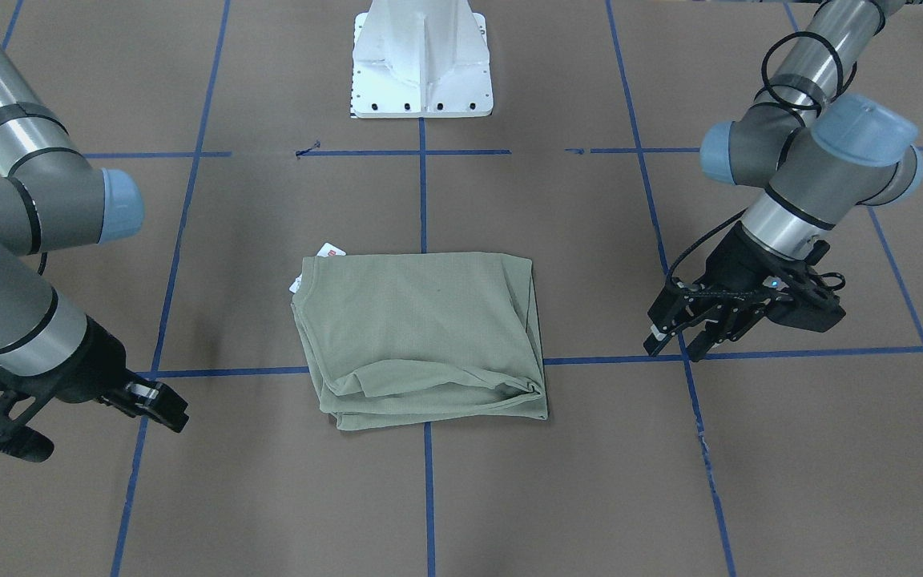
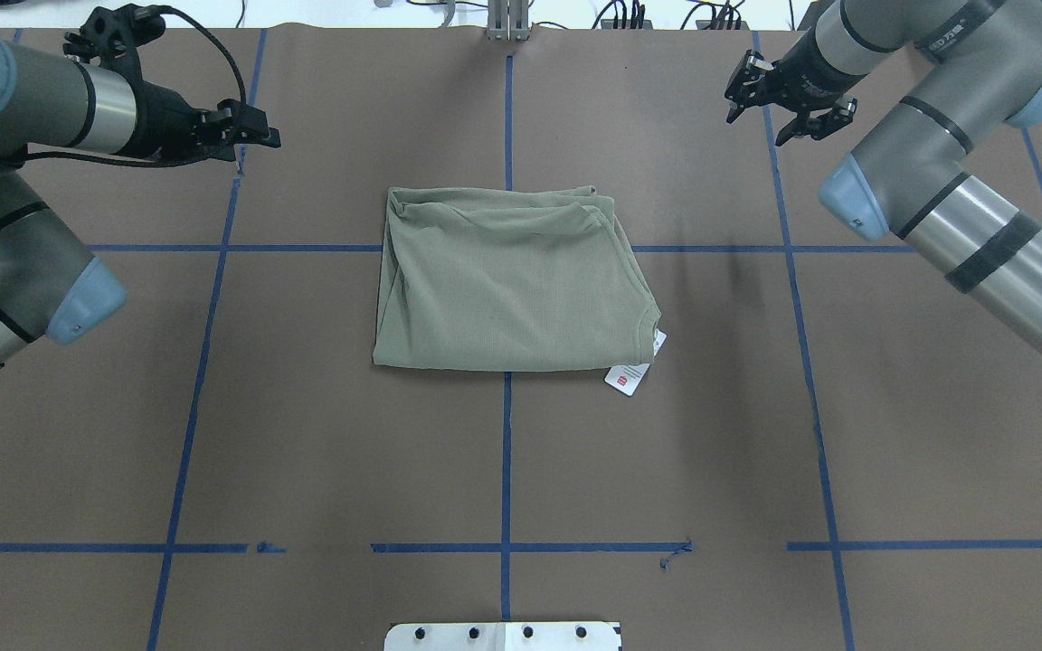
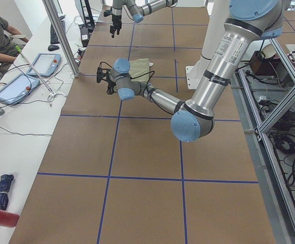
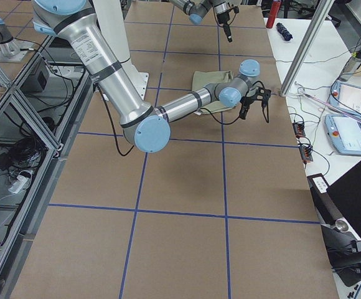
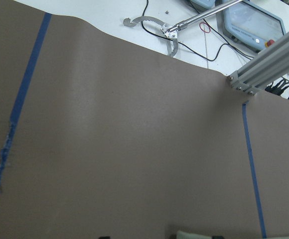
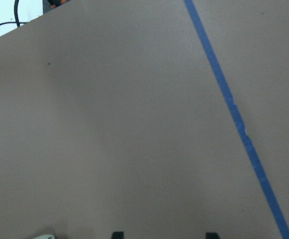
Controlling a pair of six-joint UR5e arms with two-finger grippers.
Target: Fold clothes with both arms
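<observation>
The shirt is lying folded in the middle of the worktop. The left tool and right tool are hanging well apart on either side, both apparently spread and empty, likely leaving the fold undisturbed.

Folded green shirt lies well apart from the spread right claw and seemingly spread left claw.

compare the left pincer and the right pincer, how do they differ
The left pincer hangs off the shirt on the robot's left, the right pincer on the robot's right. The left pincer shows its finger gap to the front-facing view. The right pincer is edge-on there and shows its gap in the overhead view. Both are black, open, empty and clear of the shirt.
</observation>
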